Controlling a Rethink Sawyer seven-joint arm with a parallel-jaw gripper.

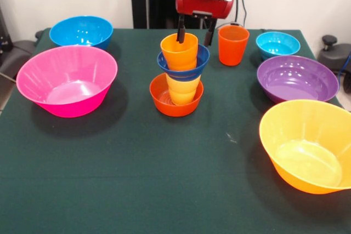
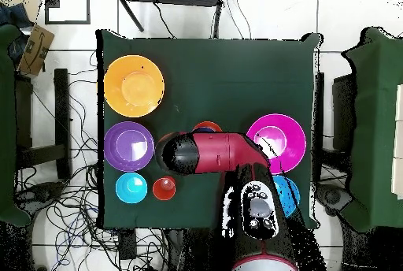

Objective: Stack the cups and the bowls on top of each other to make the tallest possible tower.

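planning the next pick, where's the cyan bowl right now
In the front view the cyan bowl sits on the table at the far right, just behind the purple bowl and right of the red-orange cup, not yet on the tower.

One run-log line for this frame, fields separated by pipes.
gripper open, astride rim of light orange plastic cup | cup atop tower in dark blue bowl | cyan bowl not yet stacked

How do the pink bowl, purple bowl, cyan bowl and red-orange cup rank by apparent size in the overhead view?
1. pink bowl
2. purple bowl, only slightly smaller
3. cyan bowl
4. red-orange cup

The arm overlaps the pink bowl's edge, so the top two are close.
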